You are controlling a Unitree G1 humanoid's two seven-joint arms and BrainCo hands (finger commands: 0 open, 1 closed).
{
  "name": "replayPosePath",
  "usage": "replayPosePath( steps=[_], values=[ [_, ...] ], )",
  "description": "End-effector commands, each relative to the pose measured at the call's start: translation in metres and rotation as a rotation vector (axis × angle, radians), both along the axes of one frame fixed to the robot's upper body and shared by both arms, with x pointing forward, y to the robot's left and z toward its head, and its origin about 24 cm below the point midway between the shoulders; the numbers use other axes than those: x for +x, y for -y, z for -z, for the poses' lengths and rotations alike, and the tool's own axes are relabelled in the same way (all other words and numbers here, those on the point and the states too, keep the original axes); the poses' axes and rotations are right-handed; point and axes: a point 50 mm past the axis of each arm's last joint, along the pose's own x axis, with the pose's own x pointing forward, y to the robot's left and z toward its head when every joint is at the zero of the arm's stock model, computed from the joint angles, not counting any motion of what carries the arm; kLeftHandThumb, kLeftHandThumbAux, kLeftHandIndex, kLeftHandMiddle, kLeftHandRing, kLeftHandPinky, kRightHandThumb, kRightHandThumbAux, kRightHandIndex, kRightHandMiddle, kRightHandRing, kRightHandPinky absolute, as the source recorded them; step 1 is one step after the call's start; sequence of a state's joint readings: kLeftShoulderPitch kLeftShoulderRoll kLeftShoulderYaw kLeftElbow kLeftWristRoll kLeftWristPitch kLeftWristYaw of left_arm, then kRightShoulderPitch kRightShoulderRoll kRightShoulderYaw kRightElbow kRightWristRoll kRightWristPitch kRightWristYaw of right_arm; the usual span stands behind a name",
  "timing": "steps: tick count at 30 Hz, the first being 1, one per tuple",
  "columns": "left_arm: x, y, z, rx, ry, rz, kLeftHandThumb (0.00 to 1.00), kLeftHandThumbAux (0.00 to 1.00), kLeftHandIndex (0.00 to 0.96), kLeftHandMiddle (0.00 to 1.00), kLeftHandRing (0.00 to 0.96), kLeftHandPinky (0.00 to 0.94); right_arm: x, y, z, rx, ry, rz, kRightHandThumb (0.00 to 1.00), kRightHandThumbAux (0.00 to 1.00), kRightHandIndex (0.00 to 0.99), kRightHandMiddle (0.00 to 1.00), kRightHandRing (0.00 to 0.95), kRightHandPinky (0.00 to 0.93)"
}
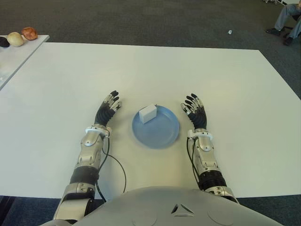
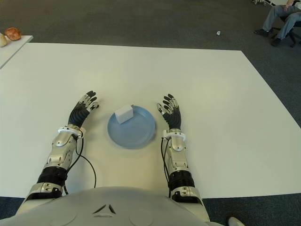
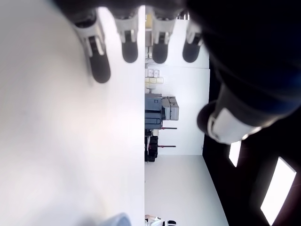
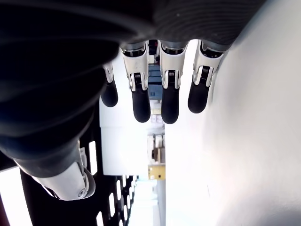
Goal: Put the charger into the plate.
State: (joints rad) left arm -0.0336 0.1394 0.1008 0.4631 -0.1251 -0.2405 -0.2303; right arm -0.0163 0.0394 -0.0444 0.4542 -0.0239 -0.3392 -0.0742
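At the centre of the frame the white charger (image 1: 148,113) lies in the upper left part of the blue plate (image 1: 162,133) on the table (image 1: 141,70), flanked by the left hand (image 1: 108,109) and right hand (image 1: 194,110), fingers spread, holding nothing.

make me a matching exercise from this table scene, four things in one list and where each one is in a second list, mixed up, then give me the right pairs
Things:
1. charger
2. plate
3. left hand
4. right hand

Places and states:
A. open and empty, on the robot's right side of the plate
B. blue, on the white table between the two hands
C. white, lying in the plate near its far left rim
D. open and empty, on the robot's left side of the plate

Pairs: 1-C, 2-B, 3-D, 4-A
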Motion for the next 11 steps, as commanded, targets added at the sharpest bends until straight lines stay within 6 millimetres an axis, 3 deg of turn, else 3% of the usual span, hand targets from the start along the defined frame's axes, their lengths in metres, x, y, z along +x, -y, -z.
replayPosePath(
  steps=[1, 11],
  values=[
    [-0.0027, -0.0009, 0.0108, 0.008, -0.066, 0.002, 0.0, 0.642, 0.0, 0.0, 0.0, 0.0, -0.0257, -0.0014, 0.0315, 0.038, -0.171, 0.007, 0.0, 0.734, 0.134, 0.227, 0.216, 0.21],
    [0.0018, -0.0017, 0.0124, 0.003, -0.082, -0.011, 0.003, 0.643, 0.0, 0.0, 0.0, 0.0, -0.0275, -0.0021, 0.03, 0.046, -0.159, 0.012, 0.0, 0.749, 0.124, 0.209, 0.202, 0.198]
  ],
)
